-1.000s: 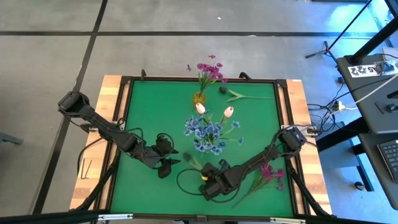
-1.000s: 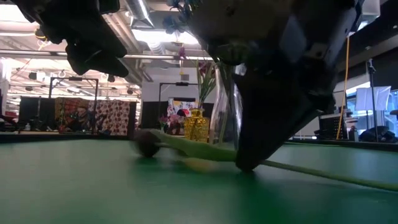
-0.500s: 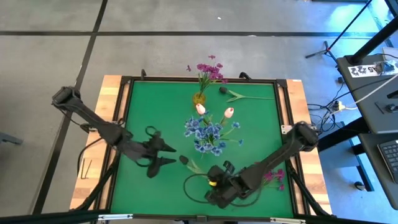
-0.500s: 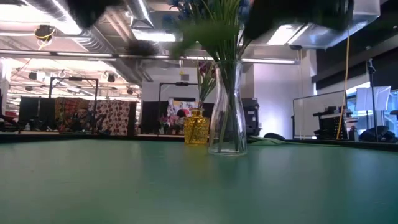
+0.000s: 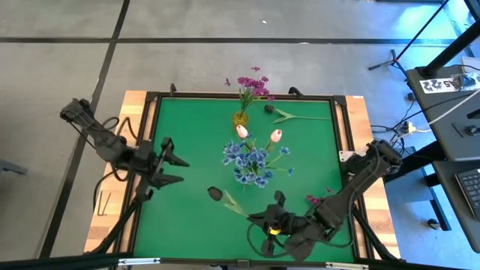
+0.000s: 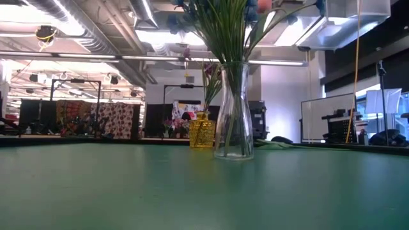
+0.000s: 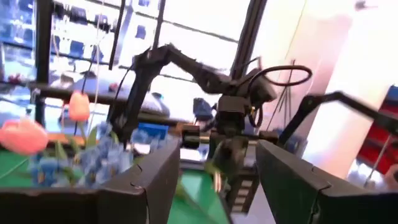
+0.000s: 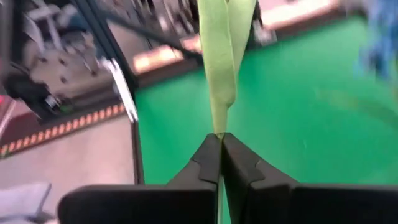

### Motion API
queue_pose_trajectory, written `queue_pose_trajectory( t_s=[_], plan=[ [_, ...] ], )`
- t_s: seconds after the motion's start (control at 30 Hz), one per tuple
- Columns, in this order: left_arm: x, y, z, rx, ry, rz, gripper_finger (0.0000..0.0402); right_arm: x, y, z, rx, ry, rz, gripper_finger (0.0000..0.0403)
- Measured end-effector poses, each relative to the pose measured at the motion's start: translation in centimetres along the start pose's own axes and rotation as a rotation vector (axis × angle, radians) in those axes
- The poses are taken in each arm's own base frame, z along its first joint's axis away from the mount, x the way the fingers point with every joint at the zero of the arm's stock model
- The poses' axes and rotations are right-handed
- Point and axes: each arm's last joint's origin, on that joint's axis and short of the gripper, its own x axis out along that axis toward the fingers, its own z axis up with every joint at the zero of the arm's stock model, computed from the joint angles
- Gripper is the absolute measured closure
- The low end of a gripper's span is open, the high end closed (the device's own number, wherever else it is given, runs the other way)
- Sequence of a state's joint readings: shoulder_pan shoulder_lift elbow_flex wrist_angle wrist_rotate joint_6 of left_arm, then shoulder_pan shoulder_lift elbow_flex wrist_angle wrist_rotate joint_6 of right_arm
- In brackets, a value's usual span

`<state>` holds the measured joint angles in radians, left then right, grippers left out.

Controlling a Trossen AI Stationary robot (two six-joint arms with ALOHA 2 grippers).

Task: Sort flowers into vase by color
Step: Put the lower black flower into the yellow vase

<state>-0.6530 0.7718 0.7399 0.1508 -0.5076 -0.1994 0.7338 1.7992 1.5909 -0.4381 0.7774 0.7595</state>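
From above, the right gripper point(image 5: 259, 219) hangs over the near part of the green table point(image 5: 187, 150), its fingers pinched on the green stem of a dark tulip point(image 5: 214, 193), whose near-black bud points toward the table's left side. The left gripper point(image 5: 174, 171) sits near the left edge, its fingers spread wide and holding nothing. In the middle of the mat stands the clear vase point(image 5: 251, 161), holding blue sprays point(image 5: 244, 159) and two white-pink tulip buds point(image 5: 274, 135). Behind it a small yellow vase point(image 5: 239, 118) holds magenta sprays point(image 5: 252, 82). A second dark tulip point(image 5: 289, 114) lies flat near the far edge, and a loose magenta spray point(image 5: 319, 199) shows near the right arm, partly hidden by it.

The low view shows neither gripper. Only here do the vases read as shapes: the clear vase point(image 6: 232, 112) is tall and waisted, packed with green stems, and the yellow vase point(image 6: 201, 131) is short, standing behind it and just to its left. The room beyond is a workshop with patterned panels.

The left wrist view looks between its own wide-apart fingers point(image 7: 155, 180) at the right arm across the table, with a blurred dark bud point(image 7: 229, 152) hanging under it; pink buds and blue blossoms sit to one side.

The right wrist view shows the fingertips point(image 8: 208, 158) pressed fully together on the pale green stem and leaf point(image 8: 221, 56), over the green mat.
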Motion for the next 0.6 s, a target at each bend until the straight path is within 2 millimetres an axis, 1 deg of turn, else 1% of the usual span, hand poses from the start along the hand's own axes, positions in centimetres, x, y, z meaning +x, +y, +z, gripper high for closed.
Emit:
queue_pose_trajectory(
  t_s=[0.1, 0.3, 0.4, 0.6],
  plan=[
    [0.2, -0.2, 0.1, 0.011, -0.016, -0.036, 0.0195, -0.2, 0.4, 1.9, -0.064, -0.134, 0.019, 0.0397],
    [2.1, -1.2, -1.2, 0.038, -0.001, -0.087, 0.0195, 0.7, 0.3, 5.1, -0.169, -0.321, 0.041, 0.0399],
    [3.3, -1.7, -2.1, 0.051, 0.006, -0.101, 0.0195, 1.4, -0.3, 6.1, -0.185, -0.348, 0.055, 0.0399],
    [5.5, -2.6, -3.9, 0.077, 0.010, -0.129, 0.0195, 2.8, -1.6, 7.4, -0.164, -0.362, 0.058, 0.0397]
  ],
)
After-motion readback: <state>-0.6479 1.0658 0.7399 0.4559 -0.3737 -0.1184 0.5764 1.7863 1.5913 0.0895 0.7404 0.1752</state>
